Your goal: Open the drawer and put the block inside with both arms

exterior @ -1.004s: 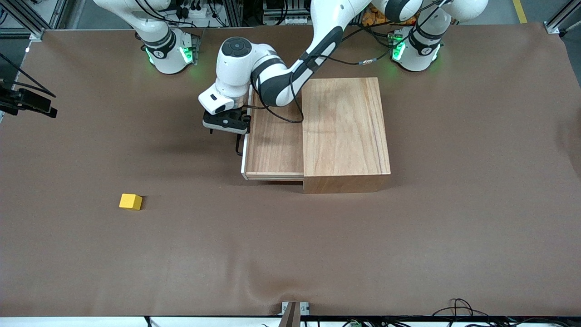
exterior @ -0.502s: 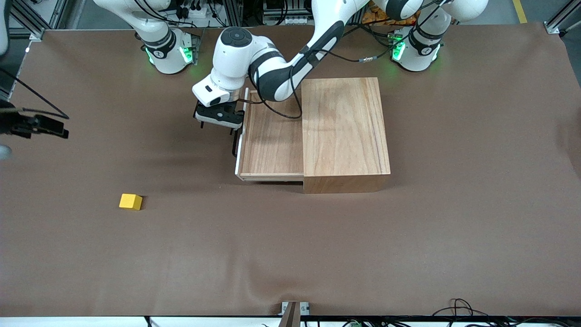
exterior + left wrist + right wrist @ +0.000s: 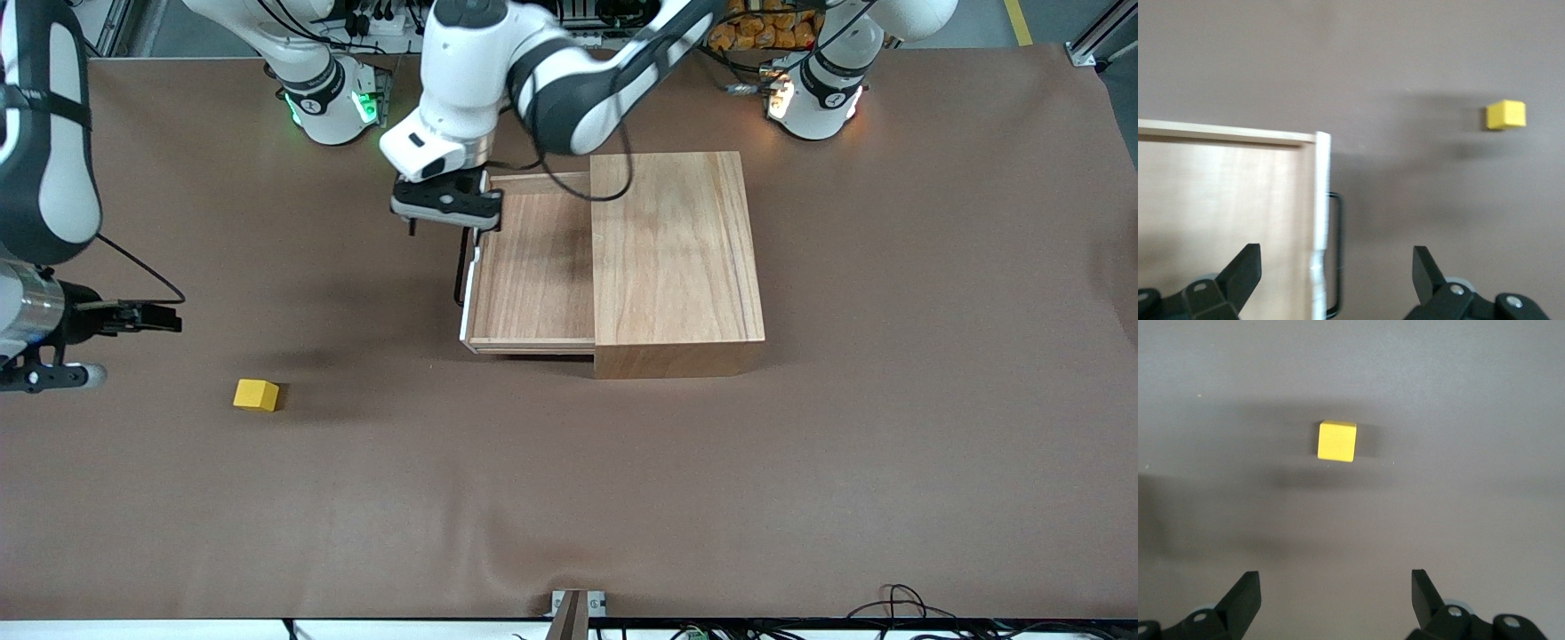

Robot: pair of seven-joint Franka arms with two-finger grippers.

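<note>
The drawer (image 3: 524,267) is pulled out of the light-wood box (image 3: 676,258), toward the right arm's end of the table. Its white front edge (image 3: 468,293) and black wire handle (image 3: 459,276) show; the tray is empty. My left gripper (image 3: 447,203) is open and empty, up over the end of the drawer's front edge farther from the front camera. In the left wrist view my left gripper (image 3: 1335,257) stands above the front edge (image 3: 1321,200) and handle (image 3: 1338,253). The yellow block (image 3: 256,395) lies on the mat, nearer the front camera than the drawer. It also shows in the left wrist view (image 3: 1505,115). My right gripper (image 3: 164,318) is open and empty in the air, short of the block (image 3: 1337,441). Its fingertips (image 3: 1248,587) are wide apart.
The brown mat (image 3: 622,498) covers the table. The two arm bases (image 3: 333,102) stand along the table edge farthest from the front camera. Cables (image 3: 898,604) lie at the nearest edge.
The drawer slid out a little more. My left gripper rose over the front edge. My right arm moved in toward the block.
</note>
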